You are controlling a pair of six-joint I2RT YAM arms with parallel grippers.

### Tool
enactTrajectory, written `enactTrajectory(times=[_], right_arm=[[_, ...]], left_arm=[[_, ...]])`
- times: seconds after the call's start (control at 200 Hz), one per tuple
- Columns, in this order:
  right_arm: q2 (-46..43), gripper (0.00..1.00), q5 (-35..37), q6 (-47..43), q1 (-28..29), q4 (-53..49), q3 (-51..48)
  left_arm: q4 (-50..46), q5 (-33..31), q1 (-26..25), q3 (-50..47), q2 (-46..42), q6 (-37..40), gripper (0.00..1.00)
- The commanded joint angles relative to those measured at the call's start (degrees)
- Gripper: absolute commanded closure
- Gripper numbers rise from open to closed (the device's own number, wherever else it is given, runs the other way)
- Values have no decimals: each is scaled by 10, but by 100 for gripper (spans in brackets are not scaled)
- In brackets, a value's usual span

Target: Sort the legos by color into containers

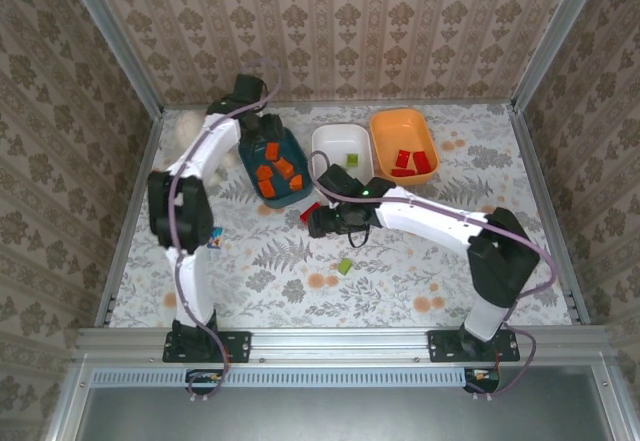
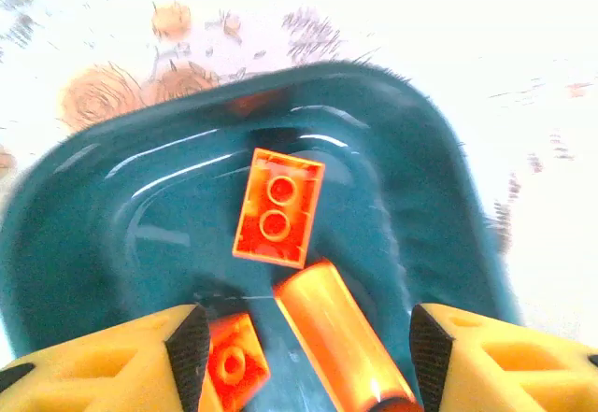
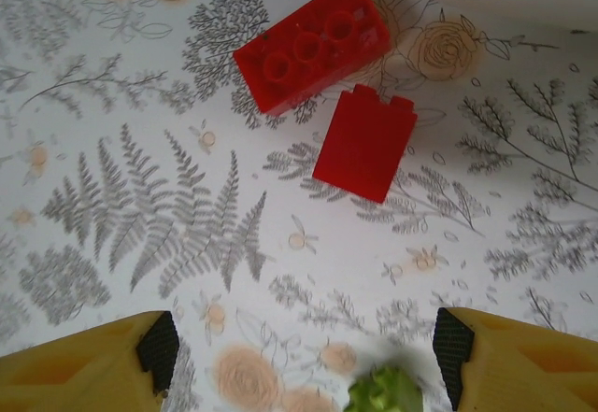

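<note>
Orange pieces (image 1: 272, 173) sit in the teal dish (image 1: 284, 143); two red bricks (image 1: 309, 211) wait on the worktop (image 1: 250, 251).
From above, the left hand (image 1: 264, 136) hangs over that dish and the right hand (image 1: 316, 223) is beside the red pair, near the white dish (image 1: 335, 133); other reds lie in the orange dish (image 1: 398, 121). The left wrist camera shows fingers apart, a round orange piece (image 2: 341, 342) between them touching neither. The right wrist camera shows fingers apart, gripping nothing, both reds ahead. I reckon the drop-off is done; next the right hand must settle over one red, close, and carry it to the orange dish.

Orange legos (image 2: 278, 208), teal container (image 2: 84, 216)
</note>
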Motion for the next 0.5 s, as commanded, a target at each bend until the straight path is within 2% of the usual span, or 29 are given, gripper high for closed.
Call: enactTrajectory(times=[0.0, 0.1, 0.245, 0.495], right_arm=[[40, 23, 36, 26, 5, -6, 27], [70, 23, 54, 34, 5, -13, 37], [99, 27, 45, 39, 5, 1, 39], [140, 31, 44, 35, 2, 14, 55]], left_arm=[[38, 37, -4, -78, -118, -40, 33], [93, 83, 6, -204, -226, -81, 30], [118, 106, 4, -356, -370, -114, 28], [98, 122, 7, -518, -570, -185, 26]])
